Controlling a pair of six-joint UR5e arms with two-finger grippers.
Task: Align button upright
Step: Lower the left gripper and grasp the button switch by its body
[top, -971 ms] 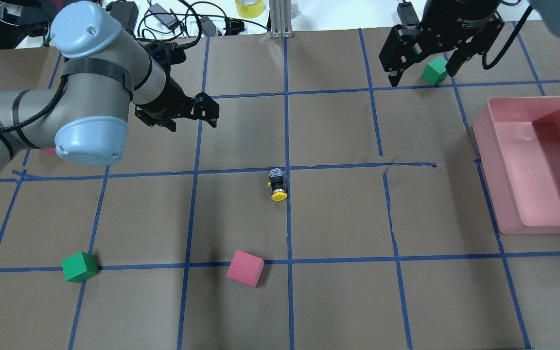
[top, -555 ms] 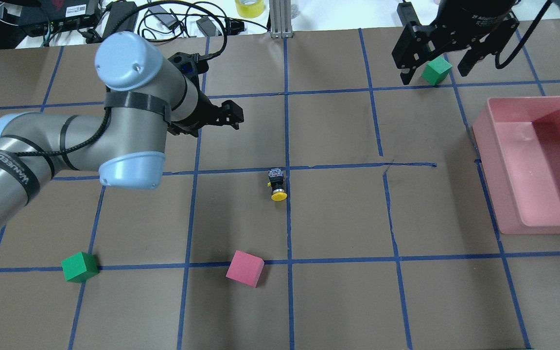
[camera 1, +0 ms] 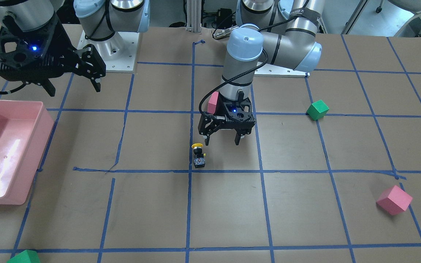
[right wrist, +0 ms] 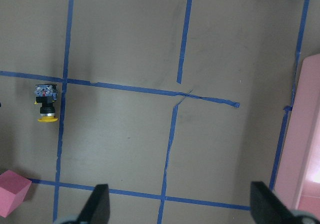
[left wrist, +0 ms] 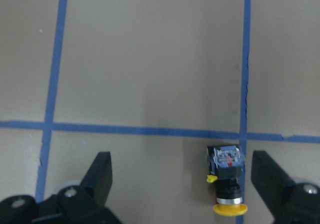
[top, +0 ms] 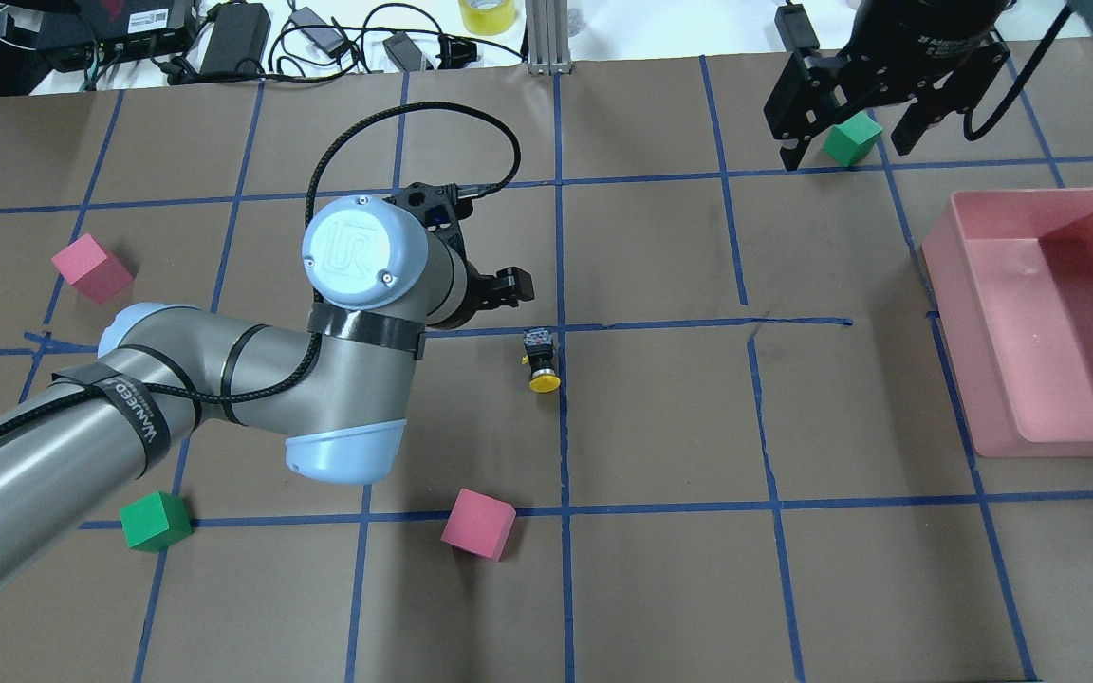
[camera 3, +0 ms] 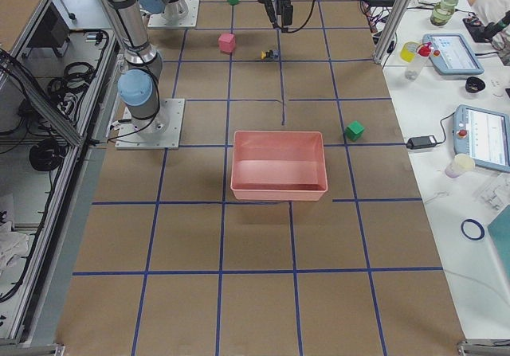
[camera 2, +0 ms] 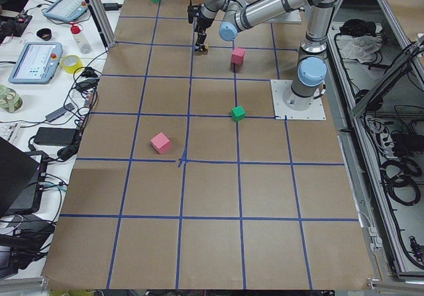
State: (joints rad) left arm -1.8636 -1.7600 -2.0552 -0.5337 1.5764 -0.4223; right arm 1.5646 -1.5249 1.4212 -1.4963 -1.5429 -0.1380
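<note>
We judge ourselves mid-approach: our left gripper (camera 1: 221, 141), jaws apart and empty, hovers near 11 o'clock of the button (top: 542, 363), which lies toppled mid-table in the overhead view, cap toward 6 o'clock; next we centre, descend and clamp.

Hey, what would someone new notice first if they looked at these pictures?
Probably the yellow-capped button, lying on its side near the table's middle beside a blue tape crossing. The left arm's open end effector hangs close by it, holding nothing. The big pink bin on the robot's right side also stands out.
</note>
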